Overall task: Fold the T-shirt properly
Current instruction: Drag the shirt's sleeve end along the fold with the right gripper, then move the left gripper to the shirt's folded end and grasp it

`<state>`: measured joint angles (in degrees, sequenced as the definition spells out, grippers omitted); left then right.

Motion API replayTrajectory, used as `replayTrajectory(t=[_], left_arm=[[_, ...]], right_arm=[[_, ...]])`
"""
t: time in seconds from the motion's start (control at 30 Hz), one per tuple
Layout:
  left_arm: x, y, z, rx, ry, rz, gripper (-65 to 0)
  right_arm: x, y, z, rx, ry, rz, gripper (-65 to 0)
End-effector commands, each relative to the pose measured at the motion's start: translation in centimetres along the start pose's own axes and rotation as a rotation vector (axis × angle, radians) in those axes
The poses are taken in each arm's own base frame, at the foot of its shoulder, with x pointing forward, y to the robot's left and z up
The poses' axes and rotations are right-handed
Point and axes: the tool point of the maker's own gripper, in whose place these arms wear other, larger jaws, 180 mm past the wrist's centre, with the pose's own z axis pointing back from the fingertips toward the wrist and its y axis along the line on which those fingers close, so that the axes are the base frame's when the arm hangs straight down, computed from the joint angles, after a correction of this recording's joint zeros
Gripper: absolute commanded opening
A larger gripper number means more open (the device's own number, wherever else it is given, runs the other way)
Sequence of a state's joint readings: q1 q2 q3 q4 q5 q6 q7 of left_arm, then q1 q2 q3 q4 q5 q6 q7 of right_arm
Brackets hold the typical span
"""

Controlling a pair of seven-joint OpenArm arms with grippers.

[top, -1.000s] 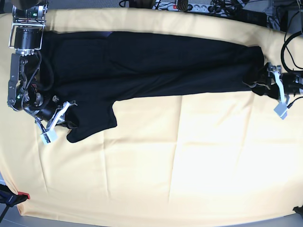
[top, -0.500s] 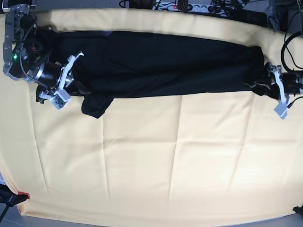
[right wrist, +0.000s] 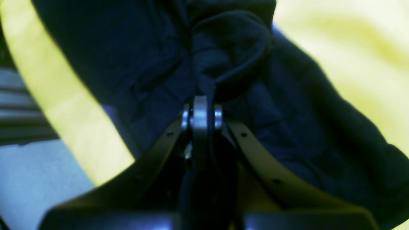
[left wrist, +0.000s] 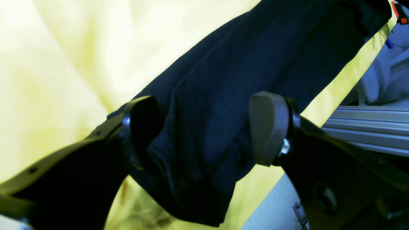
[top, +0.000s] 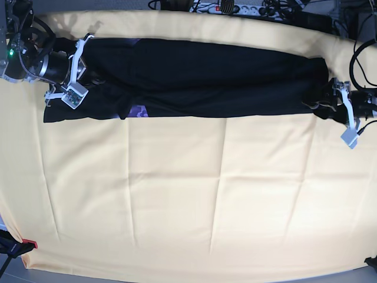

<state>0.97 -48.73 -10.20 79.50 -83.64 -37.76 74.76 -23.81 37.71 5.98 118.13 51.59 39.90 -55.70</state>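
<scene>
The black T-shirt (top: 206, 76) lies as a long narrow strip across the back of the pale yellow tablecloth (top: 206, 194). A small patch of purple print (top: 138, 110) shows at its front edge. My right gripper (top: 88, 73) is at the shirt's left end. In the right wrist view it (right wrist: 201, 108) is shut on a bunched fold of the T-shirt (right wrist: 230, 41). My left gripper (top: 318, 101) is at the shirt's right end. In the left wrist view it (left wrist: 204, 127) is open, and its fingers (left wrist: 268, 127) stand on either side of the T-shirt's (left wrist: 223, 80) end.
A power strip with cables (top: 235, 9) lies beyond the table's back edge. More cables (top: 359, 53) hang at the right. A red tag (top: 29, 243) marks the front left corner. An aluminium rail (left wrist: 367, 127) runs beside the table's back edge.
My right gripper has carried the shirt's hanging left flap from the front left up and back onto the strip. The left arm has not moved.
</scene>
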Motion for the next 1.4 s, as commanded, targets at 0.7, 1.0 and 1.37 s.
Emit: replayTrajectory(t=[0.7, 1.0, 1.37], left_arm=[[1.9, 0.4, 2.1, 0.036, -0.016, -0.049, -19.0], [2.6, 1.4, 4.7, 0.105, 0.018, -0.081, -19.0], [1.4, 2.3, 7.2, 0.172, 0.135, -0.097, -19.0]], right_arm=[[-2.6, -0.8, 1.5, -0.055, 0.189, 0.097, -65.0], [-5.0, -1.9, 1.3, -0.08, 0.244, 0.056, -64.8], [-3.6, -2.2, 1.8, -0.128, 0.231, 0.133, -34.8]])
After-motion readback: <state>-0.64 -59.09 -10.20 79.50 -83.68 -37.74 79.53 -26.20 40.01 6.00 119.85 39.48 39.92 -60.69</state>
